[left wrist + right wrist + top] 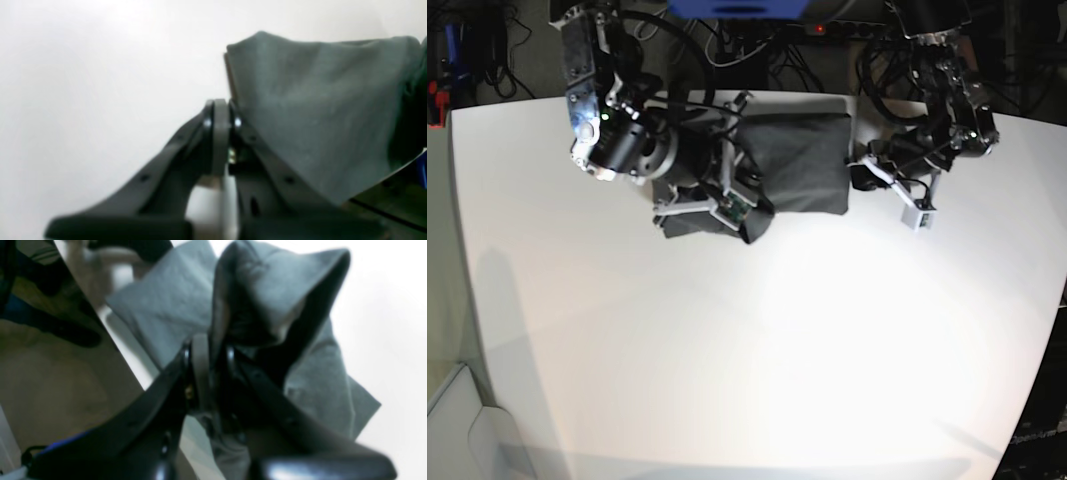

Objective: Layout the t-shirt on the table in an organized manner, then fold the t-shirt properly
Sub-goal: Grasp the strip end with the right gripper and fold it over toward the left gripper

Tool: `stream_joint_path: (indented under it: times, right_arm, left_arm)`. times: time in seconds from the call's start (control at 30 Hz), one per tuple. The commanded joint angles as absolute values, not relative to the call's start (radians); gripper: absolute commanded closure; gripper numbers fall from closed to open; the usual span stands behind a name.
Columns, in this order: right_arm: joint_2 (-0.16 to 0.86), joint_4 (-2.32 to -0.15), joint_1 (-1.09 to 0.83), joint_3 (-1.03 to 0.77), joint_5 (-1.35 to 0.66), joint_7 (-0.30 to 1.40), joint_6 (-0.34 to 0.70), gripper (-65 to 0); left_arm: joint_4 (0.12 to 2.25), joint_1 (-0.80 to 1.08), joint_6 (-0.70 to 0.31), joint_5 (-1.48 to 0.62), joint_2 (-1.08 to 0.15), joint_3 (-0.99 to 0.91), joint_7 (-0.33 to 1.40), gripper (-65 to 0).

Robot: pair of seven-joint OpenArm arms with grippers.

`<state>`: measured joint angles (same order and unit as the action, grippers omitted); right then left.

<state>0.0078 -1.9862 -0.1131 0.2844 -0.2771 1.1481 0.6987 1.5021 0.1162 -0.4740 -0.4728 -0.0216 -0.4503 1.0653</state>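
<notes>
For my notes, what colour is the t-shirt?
Plain dark charcoal grey t-shirt, clearest in the base view.

Both wrist views are soft and blurred; the fingers [218, 133] close to the lens are out of focus, and the t-shirt [317, 110] shows little weave. Beyond the cloth the tabletop [83, 66] washes out to near-white glare. The base view is sharper, though the tabletop [757, 350] edges bow with lens distortion. It is brightest just below the t-shirt [802, 160], with faint grey shadows farther from it toward the lower-left and lower edges. The background above the t-shirt is dim.
</notes>
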Motion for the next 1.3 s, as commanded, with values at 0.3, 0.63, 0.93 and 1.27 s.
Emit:
stream_joint_path:
  times: [0.3,0.63,0.93,1.27]
  right_arm:
    - [-0.030,-1.923,-0.045,0.363,-0.291,1.125,0.698,0.0]
    - [-0.076,-1.817,-0.012,0.407,-0.291,1.125,0.698,0.0]
    - [-0.107,-1.804,0.005,0.421,-0.291,1.125,0.698,0.0]
    - [-0.107,-1.781,0.010,0.472,-0.292,1.127,0.698,-24.2]
  left_arm:
    - [1.512,0.107,-0.470,-0.469,-0.027,-0.452,1.066,-0.3]
    - [1.512,0.107,-0.470,-0.469,-0.027,-0.453,1.066,-0.3]
    - [1.512,0.108,-0.470,-0.473,-0.027,-0.453,1.069,-0.3]
    - [1.512,0.108,-0.470,-0.473,-0.027,-0.453,1.066,-0.3]
